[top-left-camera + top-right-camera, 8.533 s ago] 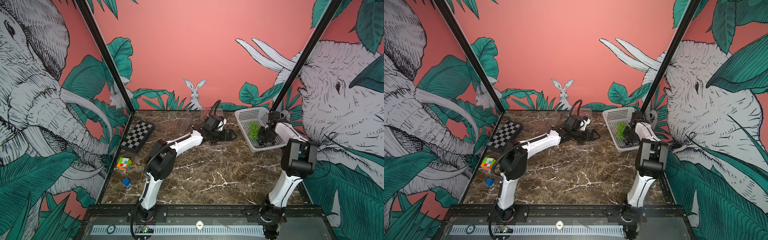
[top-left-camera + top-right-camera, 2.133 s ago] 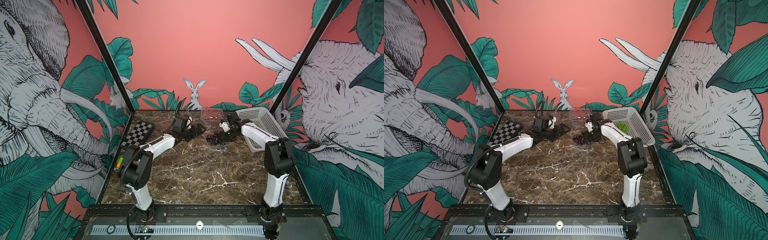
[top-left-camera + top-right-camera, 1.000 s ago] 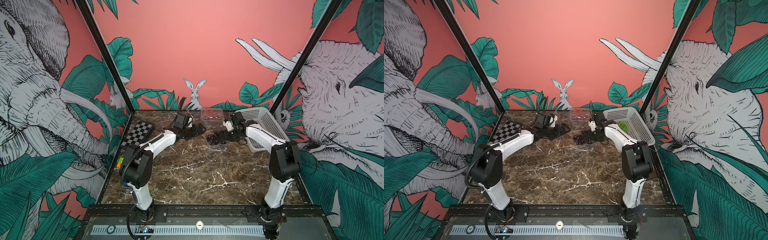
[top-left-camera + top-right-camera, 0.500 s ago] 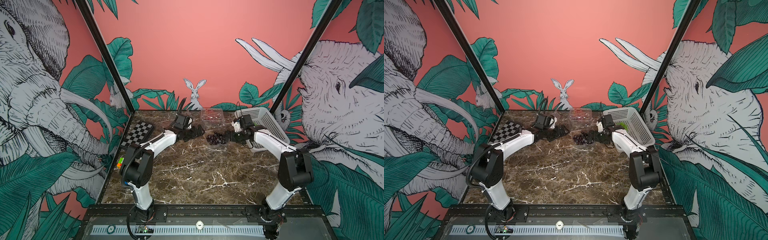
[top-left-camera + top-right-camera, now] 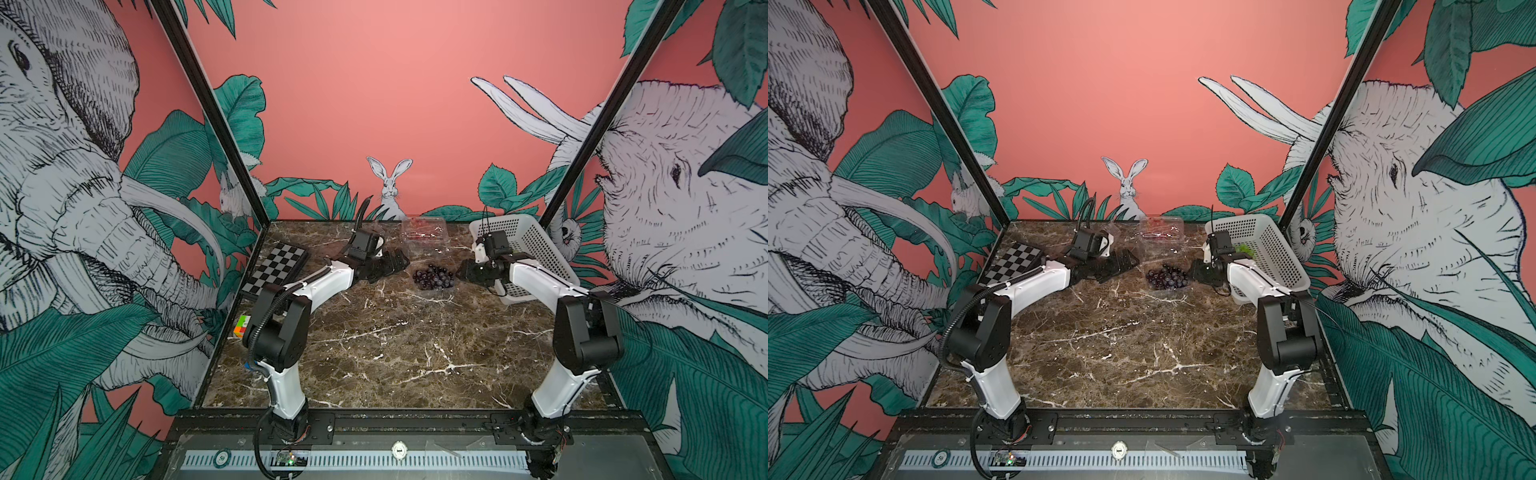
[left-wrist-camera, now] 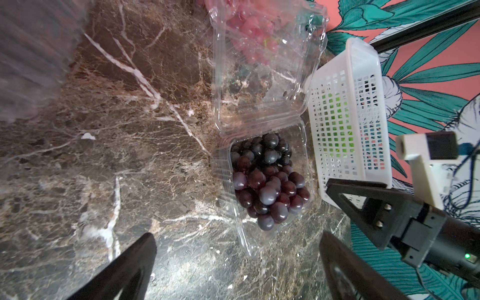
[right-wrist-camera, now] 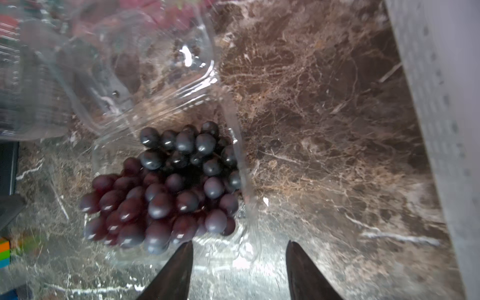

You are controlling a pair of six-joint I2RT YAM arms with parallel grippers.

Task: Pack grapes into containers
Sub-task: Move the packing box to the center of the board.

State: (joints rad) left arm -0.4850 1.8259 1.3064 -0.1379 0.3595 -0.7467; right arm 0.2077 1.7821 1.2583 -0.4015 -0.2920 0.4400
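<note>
Dark grapes fill the open clamshell mid-frame; left gripper and right gripper both gape, empty. Probably best: steady it, fold the lid gently.

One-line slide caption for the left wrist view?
Dark purple grapes sit in an open clear clamshell beside the white perforated basket, left gripper open.

Marble tabletop: dark brown, white veining. White perforated basket: far right, tilted, beside right wall panel. Chessboard: far left, flat on tabletop. Colour cube: left edge, nearer camera than chessboard, apart from it. Rabbit mural: back wall, centre.
</note>
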